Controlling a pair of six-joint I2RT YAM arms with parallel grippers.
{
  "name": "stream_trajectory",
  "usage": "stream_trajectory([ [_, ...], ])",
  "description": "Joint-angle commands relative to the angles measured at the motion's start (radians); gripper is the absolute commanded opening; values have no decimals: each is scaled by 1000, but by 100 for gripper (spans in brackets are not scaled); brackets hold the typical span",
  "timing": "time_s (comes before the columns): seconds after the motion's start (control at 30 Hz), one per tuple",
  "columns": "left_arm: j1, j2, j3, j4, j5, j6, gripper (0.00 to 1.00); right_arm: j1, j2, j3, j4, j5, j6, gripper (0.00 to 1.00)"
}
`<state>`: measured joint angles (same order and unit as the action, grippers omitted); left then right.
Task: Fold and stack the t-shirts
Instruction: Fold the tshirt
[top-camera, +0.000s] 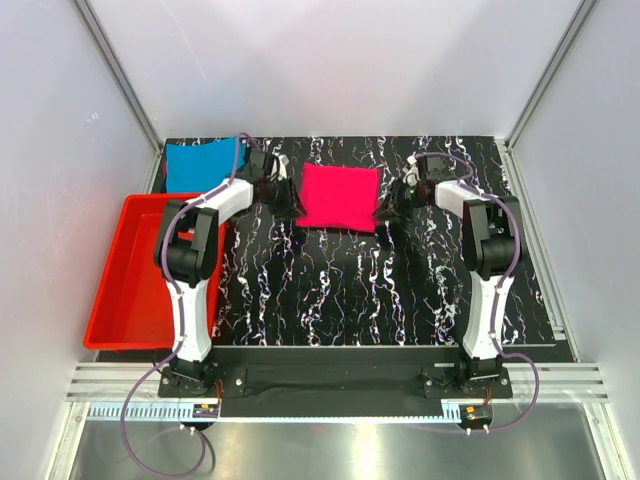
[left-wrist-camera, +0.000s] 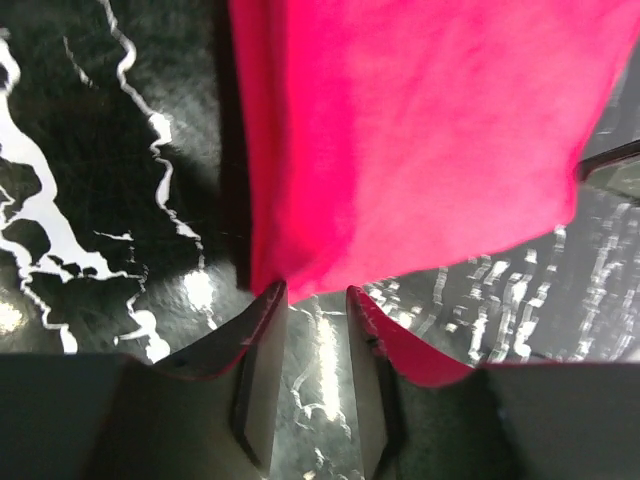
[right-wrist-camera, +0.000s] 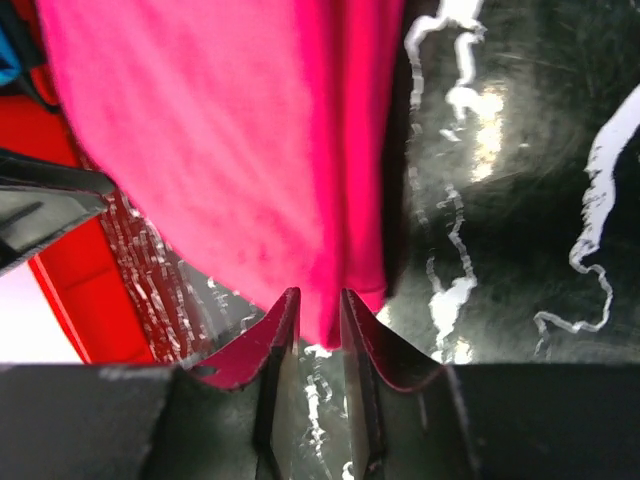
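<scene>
The magenta-pink t-shirt (top-camera: 340, 197) lies folded into a rectangle at the back middle of the black marbled table (top-camera: 370, 290). The turquoise-blue t-shirt (top-camera: 200, 164) lies folded at the back left. My left gripper (top-camera: 292, 204) is at the pink shirt's near left corner. In the left wrist view the jaws (left-wrist-camera: 316, 292) stand apart, with the pink shirt's (left-wrist-camera: 420, 140) edge just at the tips. My right gripper (top-camera: 386, 210) is at the near right corner. In the right wrist view its jaws (right-wrist-camera: 320, 296) are narrow, with the pink shirt's (right-wrist-camera: 220, 150) corner filling the gap.
A rigid red plastic tray (top-camera: 130, 290) stands at the left of the table, beside the left arm, and shows in the right wrist view (right-wrist-camera: 90, 300). White walls with metal rails enclose the table on three sides.
</scene>
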<state>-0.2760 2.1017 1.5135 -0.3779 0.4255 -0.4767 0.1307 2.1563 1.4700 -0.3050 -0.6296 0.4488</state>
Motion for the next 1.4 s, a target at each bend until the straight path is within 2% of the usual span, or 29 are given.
stream_trajectory([
  [0.0, 8, -74, 162, 14, 58, 16, 35, -6, -90, 30, -2, -18, 5, 30],
  [0.07, 6, 12, 233, 49, 143, 24, 33, -6, -44, 99, 35, -74, 20, 30],
  [0.13, 8, 126, 382, 40, 218, 30, 30, -6, 32, 163, 62, -120, 30, 29],
  [0.23, 12, 281, 579, 19, 277, 35, 30, -6, 155, 307, 84, -182, 68, 27],
  [0.3, 27, 346, 658, 45, 292, 7, 30, -8, 200, 403, 96, -188, 85, 27],
  [0.33, 44, 387, 684, 68, 303, -9, 31, -8, 233, 423, 142, -196, 103, 27],
  [0.43, 78, 435, 660, 285, 305, -144, 34, -22, 319, 521, 202, -199, 143, 27],
  [0.47, 96, 451, 650, 415, 314, -236, 34, -26, 347, 591, 193, -185, 172, 26],
  [0.5, 101, 493, 663, 457, 323, -273, 34, -38, 400, 617, 191, -177, 189, 26],
  [0.6, 107, 558, 764, 471, 326, -315, 34, -59, 465, 690, 225, -173, 249, 26],
  [0.7, 118, 580, 781, 507, 306, -332, 34, -71, 514, 731, 230, -167, 267, 29],
  [0.87, 135, 491, 743, 513, 303, -312, 34, -88, 438, 696, 230, -167, 223, 33],
  [1.0, 133, 304, 585, 452, 299, -215, 34, -86, 259, 555, 176, -105, 150, 35],
  [1.07, 129, 238, 463, 363, 269, -122, 34, -74, 194, 439, 165, -79, 108, 38],
  [1.17, 110, 92, 269, 336, 233, -40, 34, -30, 73, 313, 144, -32, 41, 38],
  [1.27, 77, 38, 118, 407, 242, -22, 35, 4, 39, 227, 171, -35, 28, 37],
  [1.37, 31, 85, 149, 379, 295, 0, 35, 50, 63, 222, 179, -54, 33, 34],
])
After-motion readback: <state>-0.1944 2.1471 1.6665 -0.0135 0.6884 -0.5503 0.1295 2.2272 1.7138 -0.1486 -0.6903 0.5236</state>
